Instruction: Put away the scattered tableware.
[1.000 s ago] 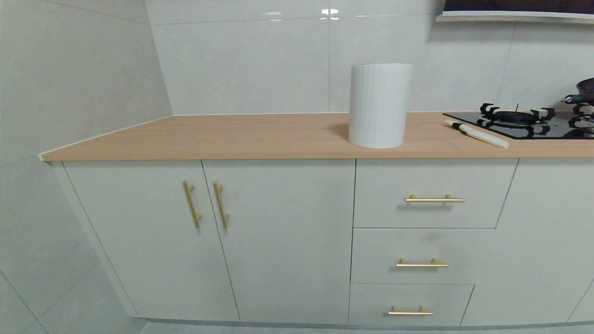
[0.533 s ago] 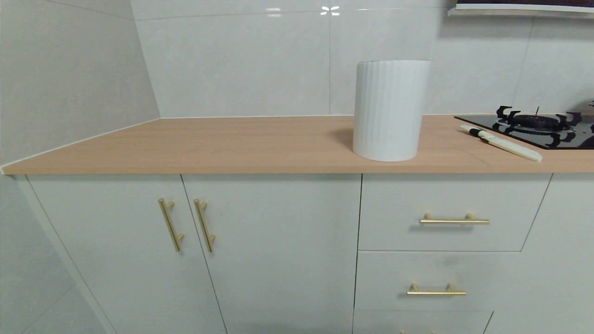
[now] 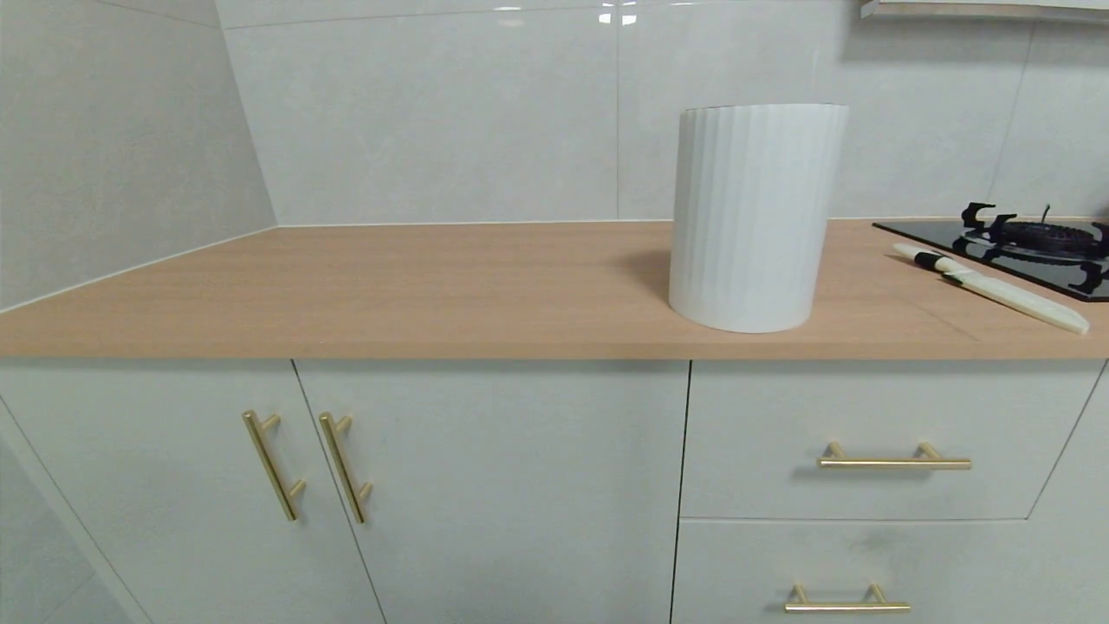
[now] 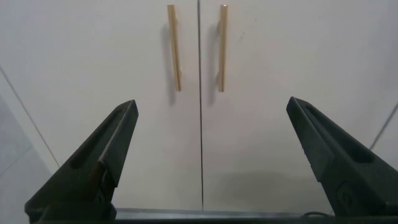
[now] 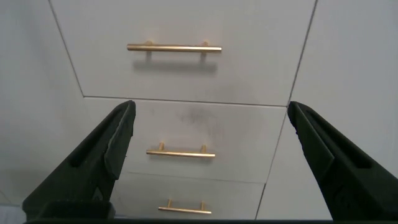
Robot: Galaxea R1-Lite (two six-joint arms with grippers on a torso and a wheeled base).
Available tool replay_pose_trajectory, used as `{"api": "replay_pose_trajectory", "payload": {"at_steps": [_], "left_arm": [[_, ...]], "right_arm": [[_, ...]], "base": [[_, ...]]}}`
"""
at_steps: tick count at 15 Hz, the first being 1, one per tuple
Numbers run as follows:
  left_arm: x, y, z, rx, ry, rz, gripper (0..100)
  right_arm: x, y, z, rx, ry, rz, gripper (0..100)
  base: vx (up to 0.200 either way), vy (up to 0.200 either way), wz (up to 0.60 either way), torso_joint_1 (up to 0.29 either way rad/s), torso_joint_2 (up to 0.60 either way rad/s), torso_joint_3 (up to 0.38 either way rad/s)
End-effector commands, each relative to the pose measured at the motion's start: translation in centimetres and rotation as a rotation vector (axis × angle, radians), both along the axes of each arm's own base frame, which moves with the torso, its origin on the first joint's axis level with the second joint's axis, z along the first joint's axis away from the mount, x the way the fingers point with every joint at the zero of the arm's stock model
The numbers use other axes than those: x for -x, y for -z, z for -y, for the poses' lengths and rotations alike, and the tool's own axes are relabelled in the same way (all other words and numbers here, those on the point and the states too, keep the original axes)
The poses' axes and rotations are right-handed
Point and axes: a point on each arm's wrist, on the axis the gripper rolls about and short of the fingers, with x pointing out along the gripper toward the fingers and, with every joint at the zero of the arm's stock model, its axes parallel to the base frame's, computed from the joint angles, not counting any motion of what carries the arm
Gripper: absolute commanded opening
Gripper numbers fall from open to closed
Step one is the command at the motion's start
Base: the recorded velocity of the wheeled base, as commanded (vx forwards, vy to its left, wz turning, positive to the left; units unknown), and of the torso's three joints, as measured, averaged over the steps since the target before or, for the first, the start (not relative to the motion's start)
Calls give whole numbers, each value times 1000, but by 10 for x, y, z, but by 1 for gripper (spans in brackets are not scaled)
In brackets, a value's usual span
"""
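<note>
A tall white ribbed container (image 3: pixel 749 217) stands on the wooden countertop (image 3: pixel 390 286). To its right a white knife with a black band (image 3: pixel 992 288) lies on the counter beside the black stove (image 3: pixel 1031 247). My left gripper (image 4: pixel 208 124) is open and faces the two cabinet doors with gold handles (image 4: pixel 174 46). My right gripper (image 5: pixel 208 124) is open too, held in front of the stacked drawers with gold handles (image 5: pixel 174 48).
Below the counter are two cabinet doors (image 3: pixel 390 494) on the left and drawers (image 3: pixel 875 442) on the right. Tiled walls close off the back and the left side. The counter's left half is bare wood.
The head camera has moved closer to the counter, so the container, knife and cabinets appear larger and lower. Nothing on the counter has moved.
</note>
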Motion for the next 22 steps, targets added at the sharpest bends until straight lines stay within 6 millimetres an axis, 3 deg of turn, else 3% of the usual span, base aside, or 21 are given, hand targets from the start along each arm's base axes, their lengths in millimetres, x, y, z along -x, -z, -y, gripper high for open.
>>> {"api": "replay_pose_trajectory", "payload": {"at_steps": [1, 3, 11, 17, 22], "left_arm": [[0, 0, 0, -1, 0, 0, 100], [0, 0, 0, -1, 0, 0, 100], [0, 0, 0, -1, 0, 0, 100], [0, 0, 0, -1, 0, 0, 100], [0, 0, 0, -1, 0, 0, 100]], "right_arm": [[0, 0, 0, -1, -1, -2, 100], [0, 0, 0, 1, -1, -1, 100], [0, 0, 0, 1, -1, -1, 100], [0, 0, 0, 1, -1, -1, 100], [0, 0, 0, 1, -1, -1, 100]], "base": [[0, 0, 0, 0, 0, 0], [0, 0, -600, 0, 0, 9], [0, 0, 0, 0, 0, 0], [0, -200, 0, 4, 3, 9], [0, 0, 0, 0, 0, 0]]}}
